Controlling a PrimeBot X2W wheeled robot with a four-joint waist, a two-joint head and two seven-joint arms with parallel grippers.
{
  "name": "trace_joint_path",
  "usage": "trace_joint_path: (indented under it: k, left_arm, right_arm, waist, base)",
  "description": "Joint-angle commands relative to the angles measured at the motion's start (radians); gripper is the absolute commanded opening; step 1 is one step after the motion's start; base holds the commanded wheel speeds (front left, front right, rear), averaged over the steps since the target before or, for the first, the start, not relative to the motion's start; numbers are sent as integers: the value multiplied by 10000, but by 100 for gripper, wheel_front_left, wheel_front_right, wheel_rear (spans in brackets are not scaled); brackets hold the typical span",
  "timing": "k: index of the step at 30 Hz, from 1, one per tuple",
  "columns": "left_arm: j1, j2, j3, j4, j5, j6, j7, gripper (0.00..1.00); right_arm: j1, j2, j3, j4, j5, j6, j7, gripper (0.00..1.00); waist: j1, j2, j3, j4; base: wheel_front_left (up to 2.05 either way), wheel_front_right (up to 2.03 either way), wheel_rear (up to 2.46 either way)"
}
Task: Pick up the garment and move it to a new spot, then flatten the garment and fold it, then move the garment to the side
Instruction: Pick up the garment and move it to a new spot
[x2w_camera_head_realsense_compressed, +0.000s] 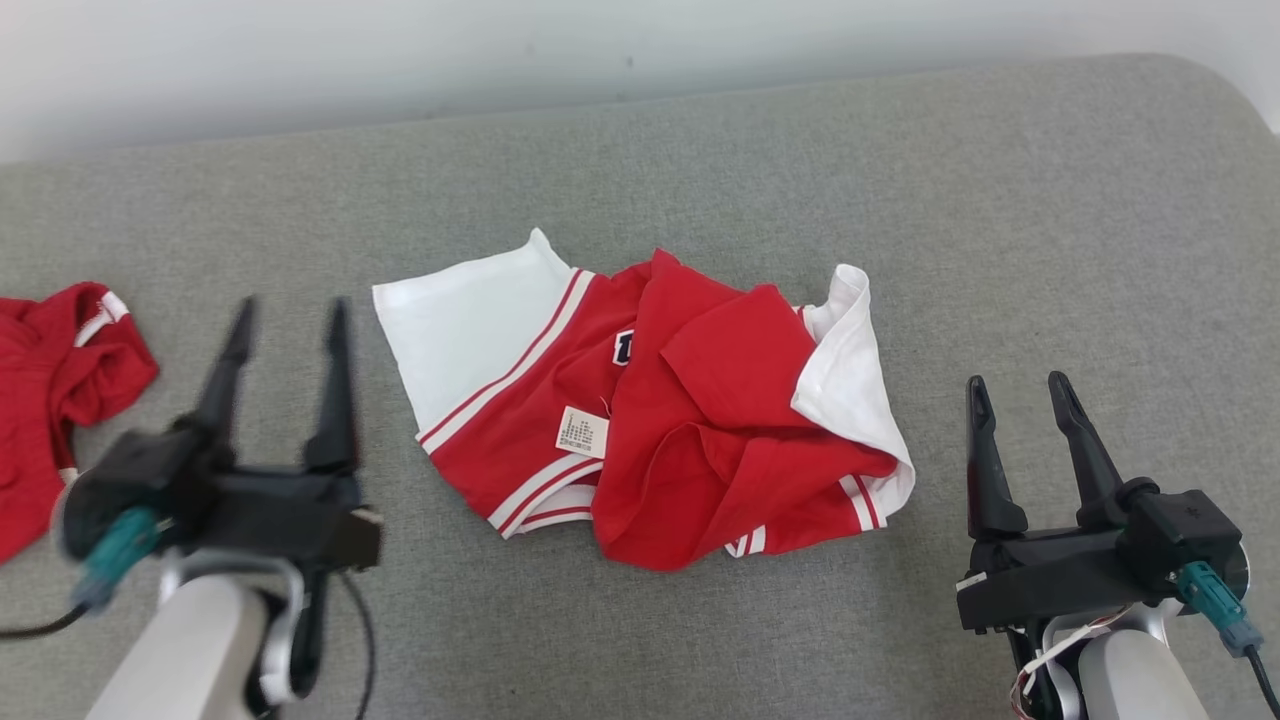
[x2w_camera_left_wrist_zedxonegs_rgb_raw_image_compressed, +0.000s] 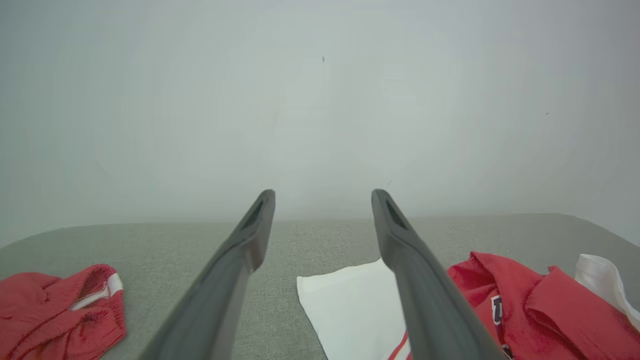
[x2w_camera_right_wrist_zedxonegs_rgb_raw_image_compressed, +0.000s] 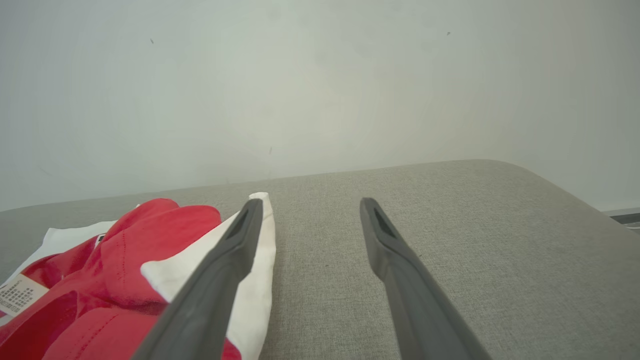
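On the grey cushion (x2w_camera_head_realsense_compressed: 1000, 200), the garment (x2w_camera_head_realsense_compressed: 700, 420) is spread crumpled, long axis left to right; left gripper (x2w_camera_head_realsense_compressed: 292, 310) and right gripper (x2w_camera_head_realsense_compressed: 1018, 385) are held wide, empty.

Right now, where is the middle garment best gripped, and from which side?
Likely by its white sleeves: left claw on the flat left sleeve from the left, right claw on the curled right sleeve from the right. Both jut out from the garment.
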Motion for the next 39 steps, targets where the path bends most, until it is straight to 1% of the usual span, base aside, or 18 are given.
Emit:
trace_joint_path:
  k: [1,6,8,9,15,19,23,30,39]
  left_arm:
    - [362,85,270,-140,125,34,-54,100]
    - [1524,16,1577,-722,561,91,-56,100]
    - [1982,-36,1926,-883,740,31,-57,100]
    - [2456,-37,2073,-910,960,-46,-57,100]
    - [3460,28,1889,-708,1367,-303,-58,100]
    - [3892,74,1711,-490,1496,-387,-58,100]
    - [4054,9,1708,-379,1480,-389,-59,100]
    - [3834,-300,1891,213,1407,-638,-59,100]
    - [4121,-393,1976,854,1386,-508,-59,100]
  right_arm:
    - [105,-79,25,16,-86,8,-13,100]
    - [225,-123,56,45,-85,8,14,100]
    - [276,-140,52,40,-93,8,44,100]
    - [424,-161,43,62,-86,8,57,100]
    - [820,-140,116,-3,-106,8,236,100]
    - [1129,-136,190,-2,-104,8,355,100]
    - [1429,-88,161,-75,-150,8,490,100]
    - [1771,-126,340,-175,-244,8,727,100]
    - [2140,-110,609,-311,-362,8,909,100]
  waist:
    - [0,0,-72,72]
    - [0,0,-273,166]
    - [0,0,-371,202]
    - [0,0,-525,239]
    - [0,0,-986,297]
    - [0,0,-1359,304]
    - [0,0,-1683,329]
    - [0,0,-2109,331]
    - [0,0,-2370,238]
  base:
    - [0,0,0]
    - [0,0,0]
    - [0,0,0]
    - [0,0,0]
    - [0,0,0]
    - [0,0,0]
    - [0,0,0]
    - [0,0,0]
    - [0,0,0]
